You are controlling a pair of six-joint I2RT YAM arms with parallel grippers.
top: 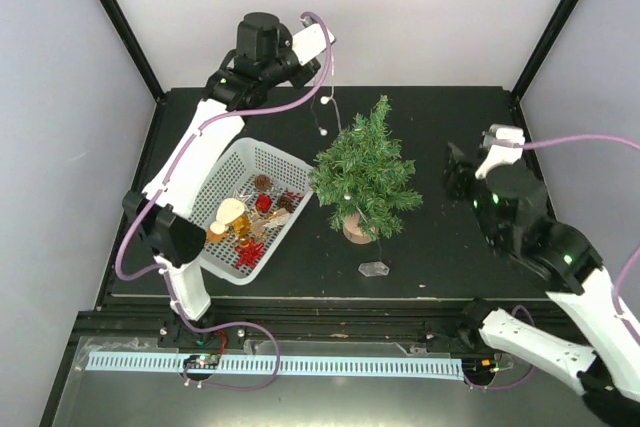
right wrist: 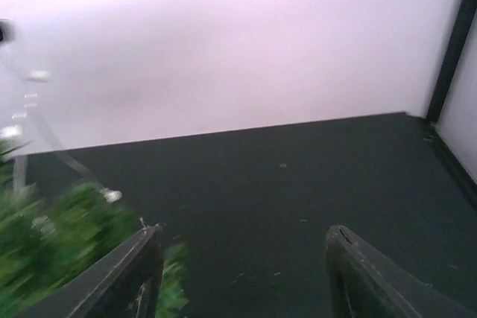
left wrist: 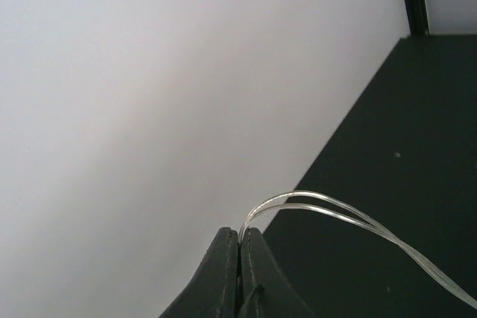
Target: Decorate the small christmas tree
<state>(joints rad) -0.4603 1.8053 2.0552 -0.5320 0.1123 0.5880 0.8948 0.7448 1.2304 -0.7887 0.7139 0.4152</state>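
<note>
The small christmas tree (top: 365,172) stands mid-table on its round wooden base (top: 355,230). My left gripper (top: 328,75) is raised behind and left of the tree, shut on a thin clear light wire (top: 326,112) that hangs down with small bulbs toward the branches. In the left wrist view the fingertips (left wrist: 227,240) pinch the doubled wire (left wrist: 335,210). My right gripper (top: 455,179) sits to the right of the tree, open and empty. In the right wrist view it (right wrist: 244,234) frames bare table, with the blurred tree (right wrist: 52,236) and a wire bulb (right wrist: 112,195) at the left.
A white mesh basket (top: 290,162) left of the tree holds several ornaments (top: 250,225) in red, gold and brown. A small clear plastic piece (top: 375,269) lies on the table in front of the tree. Black frame posts stand at the back corners.
</note>
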